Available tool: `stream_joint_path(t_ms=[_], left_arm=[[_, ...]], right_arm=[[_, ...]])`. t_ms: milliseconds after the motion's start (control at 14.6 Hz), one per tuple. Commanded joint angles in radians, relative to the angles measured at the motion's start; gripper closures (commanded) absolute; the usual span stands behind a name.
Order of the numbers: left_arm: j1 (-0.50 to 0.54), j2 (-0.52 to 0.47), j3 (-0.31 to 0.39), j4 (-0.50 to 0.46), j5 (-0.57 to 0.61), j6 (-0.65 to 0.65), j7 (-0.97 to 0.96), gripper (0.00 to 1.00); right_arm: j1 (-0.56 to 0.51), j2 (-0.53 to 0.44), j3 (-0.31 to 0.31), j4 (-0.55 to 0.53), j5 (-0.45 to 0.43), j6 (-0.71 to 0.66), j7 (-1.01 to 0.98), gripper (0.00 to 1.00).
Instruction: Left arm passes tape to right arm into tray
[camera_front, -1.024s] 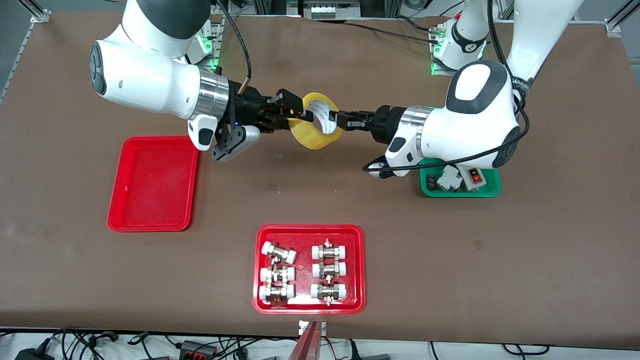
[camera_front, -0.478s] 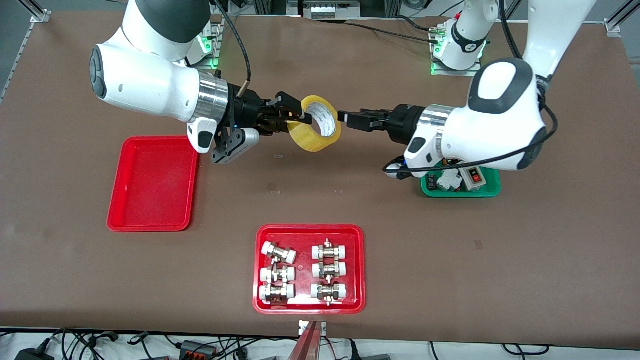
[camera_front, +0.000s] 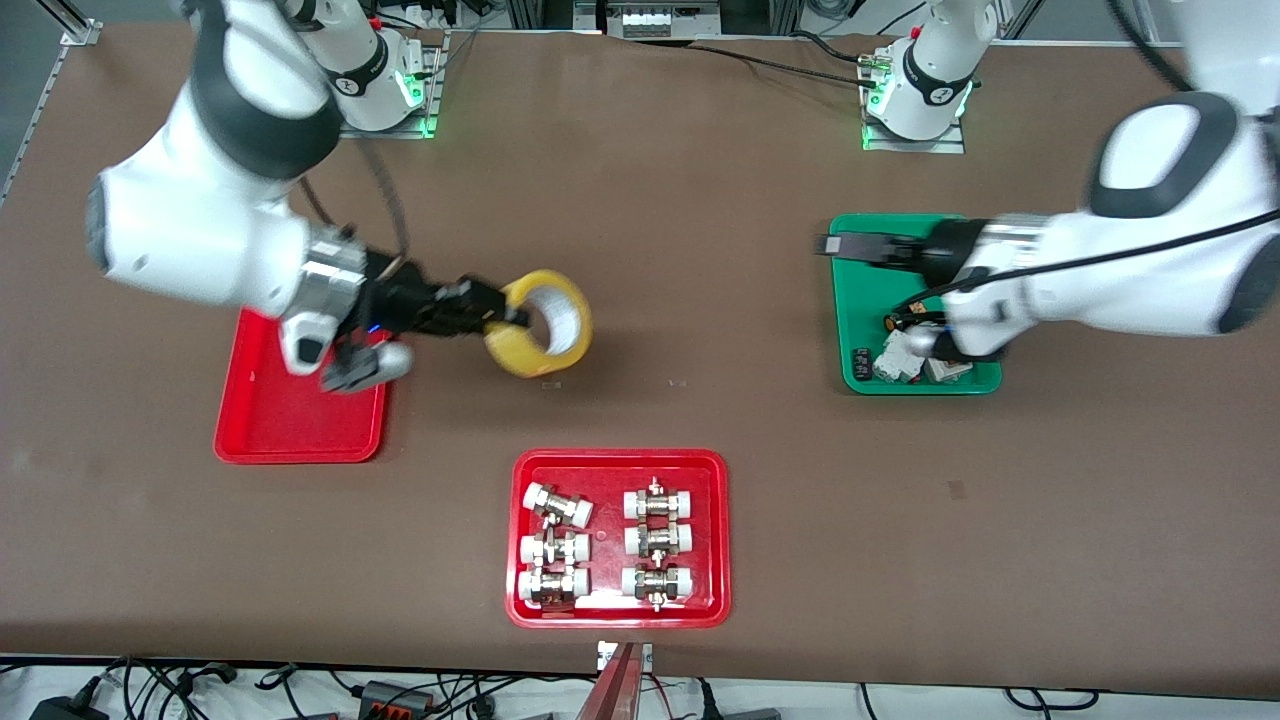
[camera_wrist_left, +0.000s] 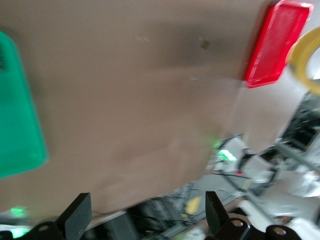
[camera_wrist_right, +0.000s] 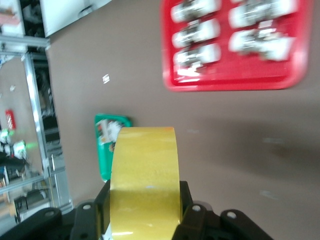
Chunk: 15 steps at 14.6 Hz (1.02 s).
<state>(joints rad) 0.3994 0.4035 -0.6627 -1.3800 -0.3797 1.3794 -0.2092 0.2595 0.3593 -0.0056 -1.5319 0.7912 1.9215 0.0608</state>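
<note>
My right gripper (camera_front: 505, 316) is shut on the yellow tape (camera_front: 543, 322) and holds it above the table, between the plain red tray (camera_front: 300, 420) and the table's middle. In the right wrist view the tape (camera_wrist_right: 144, 170) fills the gap in the right gripper (camera_wrist_right: 145, 205), with a black finger (camera_wrist_right: 186, 199) against each side of the roll. My left gripper (camera_front: 832, 245) is open and empty over the green tray (camera_front: 860, 300). In the left wrist view the left gripper (camera_wrist_left: 145, 220) has its fingers wide apart, and the tape (camera_wrist_left: 304, 65) and red tray (camera_wrist_left: 277, 42) show far off.
A red tray (camera_front: 618, 458) with several white-capped metal fittings lies nearer the front camera, at the table's middle; it also shows in the right wrist view (camera_wrist_right: 230, 82). The green tray holds switch parts (camera_front: 905, 355) and shows in both wrist views (camera_wrist_left: 17, 110) (camera_wrist_right: 111, 145).
The left gripper let go of the tape and drew back over the green tray. The right gripper carried the tape toward the plain red tray.
</note>
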Motion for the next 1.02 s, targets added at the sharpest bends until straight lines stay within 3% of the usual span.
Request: stream_joint_path(t_ms=[0,341,410,478,614,819,956], left_arm=[[0.058,-0.028,-0.006,0.004,0.148,-0.043,0.186,0.00],[0.012,-0.106,0.008,0.022,0.548,-0.037,0.497,0.00],[-0.034,-0.117,0.020,0.027,0.606,-0.039,0.522,0.00],[-0.072,-0.124,0.078,0.038,0.648,-0.039,0.518,0.00],[-0.181,-0.137,0.229,0.096,0.613,-0.049,0.513,0.00],[-0.307,-0.195,0.505,0.085,0.371,-0.100,0.479,0.00],[-0.346,-0.250,0.548,0.055,0.363,-0.096,0.464,0.00]], right_arm=[[-0.190,0.070,0.016,0.009,0.005,-0.113,-0.045,0.68],[-0.471,0.219,0.016,0.012,0.003,-0.240,-0.209,0.68],[-0.508,0.243,0.016,0.010,0.000,-0.259,-0.278,0.68],[-0.540,0.272,0.016,0.010,0.000,-0.278,-0.348,0.68],[-0.591,0.335,0.016,0.009,-0.003,-0.303,-0.456,0.68],[-0.605,0.377,0.016,0.000,-0.003,-0.303,-0.542,0.68],[-0.621,0.400,0.015,-0.026,-0.006,-0.303,-0.584,0.67]])
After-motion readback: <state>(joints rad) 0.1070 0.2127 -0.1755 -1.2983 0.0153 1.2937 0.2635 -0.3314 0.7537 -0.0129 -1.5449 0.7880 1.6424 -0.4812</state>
